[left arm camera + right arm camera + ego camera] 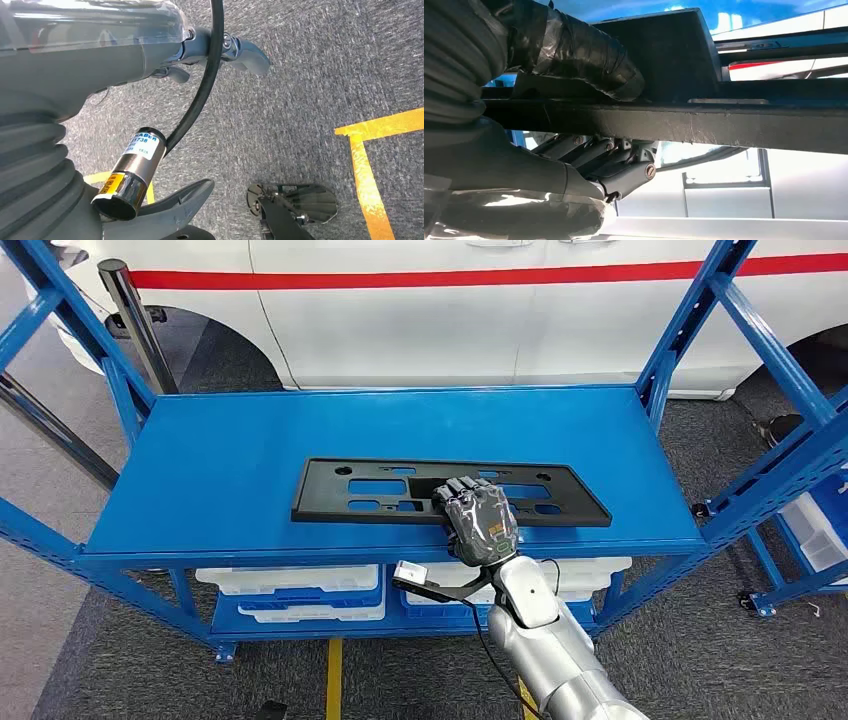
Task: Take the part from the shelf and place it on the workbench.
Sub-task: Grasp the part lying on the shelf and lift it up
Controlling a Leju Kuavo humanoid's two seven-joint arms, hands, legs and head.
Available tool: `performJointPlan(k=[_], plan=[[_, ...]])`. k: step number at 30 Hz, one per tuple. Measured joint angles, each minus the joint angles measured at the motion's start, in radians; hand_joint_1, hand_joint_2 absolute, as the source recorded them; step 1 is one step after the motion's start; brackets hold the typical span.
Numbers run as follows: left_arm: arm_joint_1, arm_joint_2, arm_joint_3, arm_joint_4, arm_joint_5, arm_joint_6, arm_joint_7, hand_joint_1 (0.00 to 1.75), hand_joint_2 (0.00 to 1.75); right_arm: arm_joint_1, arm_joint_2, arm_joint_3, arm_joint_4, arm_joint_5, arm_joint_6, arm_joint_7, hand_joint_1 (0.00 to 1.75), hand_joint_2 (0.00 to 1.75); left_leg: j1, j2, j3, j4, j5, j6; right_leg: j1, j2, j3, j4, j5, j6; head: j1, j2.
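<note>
A flat black part (320, 490) with several cut-outs is held lengthwise above the blue shelf top (220, 460), close to its front edge. My right hand (480, 523) lies on the part's near edge, right of its middle. In the right wrist view the taped thumb (574, 50) presses one face of the part (724, 125) and the fingers (624, 175) curl under the other, so the hand grips it. My left hand (125, 60) hangs over the grey carpet and holds nothing.
A white car (450, 320) with a red stripe stands right behind the shelf. White bins (300, 590) sit on the lower shelf. Blue uprights (680, 330) frame the shelf top, and another blue rack (800, 470) stands at the right. Yellow floor tape (370, 165) crosses the carpet.
</note>
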Motion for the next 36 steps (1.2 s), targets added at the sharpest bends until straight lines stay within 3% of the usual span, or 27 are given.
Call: performJointPlan(k=[36], plan=[[-0.002, 0.0, 0.0, 0.0, -0.054, -0.013, -0.004, 0.0, 1.75, 0.021, -0.022, 0.0, -0.022, -0.007, 0.0, 0.008, 1.69, 1.75, -0.002, 0.0, -0.001, 0.004, -0.002, 0.003, -0.002, 0.0, 0.0, -0.002, 0.001, 0.001, 0.0, 0.0]])
